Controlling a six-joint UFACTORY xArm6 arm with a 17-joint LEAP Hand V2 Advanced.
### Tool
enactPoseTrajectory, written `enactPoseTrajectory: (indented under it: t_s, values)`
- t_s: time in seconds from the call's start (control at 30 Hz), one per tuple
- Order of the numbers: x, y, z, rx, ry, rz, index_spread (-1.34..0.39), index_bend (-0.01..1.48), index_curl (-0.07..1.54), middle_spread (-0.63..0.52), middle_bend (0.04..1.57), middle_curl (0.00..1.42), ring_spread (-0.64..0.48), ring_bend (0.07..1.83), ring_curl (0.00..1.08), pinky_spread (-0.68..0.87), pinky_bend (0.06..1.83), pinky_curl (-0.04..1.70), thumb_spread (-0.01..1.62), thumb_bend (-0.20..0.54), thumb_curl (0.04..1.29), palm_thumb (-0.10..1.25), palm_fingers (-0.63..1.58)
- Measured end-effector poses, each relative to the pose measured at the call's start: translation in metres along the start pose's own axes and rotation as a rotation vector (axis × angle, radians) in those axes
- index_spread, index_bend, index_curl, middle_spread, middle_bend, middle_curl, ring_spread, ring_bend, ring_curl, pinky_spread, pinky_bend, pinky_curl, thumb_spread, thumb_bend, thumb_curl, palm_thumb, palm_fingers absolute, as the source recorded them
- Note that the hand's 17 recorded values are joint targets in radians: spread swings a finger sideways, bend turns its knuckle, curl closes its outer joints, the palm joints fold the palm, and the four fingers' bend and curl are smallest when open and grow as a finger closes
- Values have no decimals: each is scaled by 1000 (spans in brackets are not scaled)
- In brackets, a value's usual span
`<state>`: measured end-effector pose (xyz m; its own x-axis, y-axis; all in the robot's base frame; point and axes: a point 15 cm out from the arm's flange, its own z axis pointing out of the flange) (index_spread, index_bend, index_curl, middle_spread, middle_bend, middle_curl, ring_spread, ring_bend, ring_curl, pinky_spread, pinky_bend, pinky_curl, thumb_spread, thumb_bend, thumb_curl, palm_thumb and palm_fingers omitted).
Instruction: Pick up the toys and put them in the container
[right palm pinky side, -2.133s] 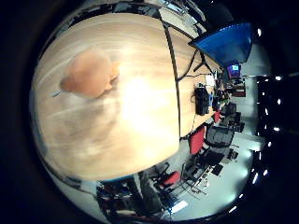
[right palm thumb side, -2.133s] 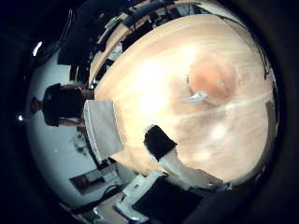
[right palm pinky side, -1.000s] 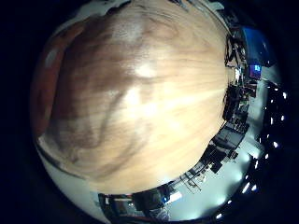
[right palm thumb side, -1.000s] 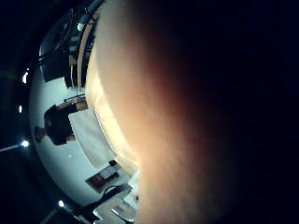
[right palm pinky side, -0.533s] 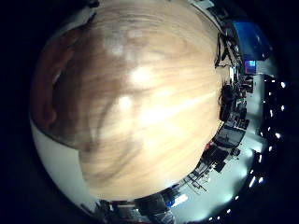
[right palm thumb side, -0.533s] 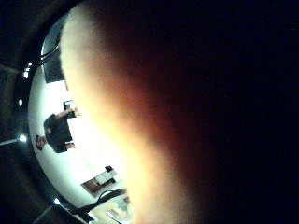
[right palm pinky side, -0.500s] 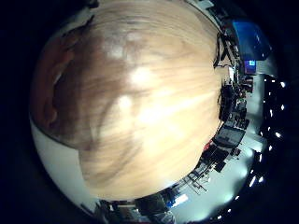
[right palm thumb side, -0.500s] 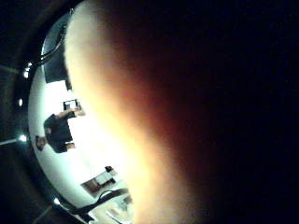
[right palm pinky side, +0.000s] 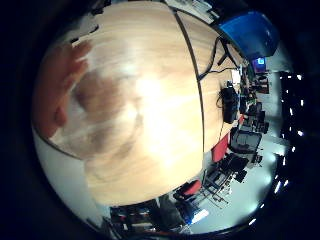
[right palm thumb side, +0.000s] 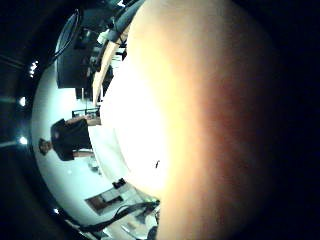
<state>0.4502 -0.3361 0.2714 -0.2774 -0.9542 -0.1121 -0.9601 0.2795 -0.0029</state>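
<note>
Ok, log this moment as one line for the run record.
orange toy: fills thumb-side view, close to palm | wooden table: below | container: seen in little-finger-side view | robot hand fingers: not visible

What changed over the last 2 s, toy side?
The palm closed in on the orange toy: it sat apart on the wooden table, now it fills the thumb side view and sits at the edge of the other. The table is unchanged. A grasp can't be confirmed.

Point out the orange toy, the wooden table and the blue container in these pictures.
orange toy (right palm pinky side: 52, 90): little finger side palm view, on its blurred body at the table's edge.
wooden table (right palm pinky side: 165, 85): same view, bare top.
blue container (right palm pinky side: 250, 32): same view, its side wall.
</note>
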Motion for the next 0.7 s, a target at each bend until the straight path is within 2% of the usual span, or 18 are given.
enactPoseTrajectory:
  t_s: [0.23,0.43,0.7]
  values:
    - [-61,8,-60,54,4,-92,-281,1035,624,-199,1169,604,-215,1294,531,-306,1205,584,1283,-11,292,692,1310]
    - [-149,22,-102,81,-48,-217,-276,1047,621,-188,1184,597,-211,1308,526,-302,1210,591,1292,-12,285,689,1301]
    - [-240,58,-125,85,-82,-365,-267,1058,617,-182,1198,586,-208,1319,518,-299,1213,598,1296,-11,279,694,1295]
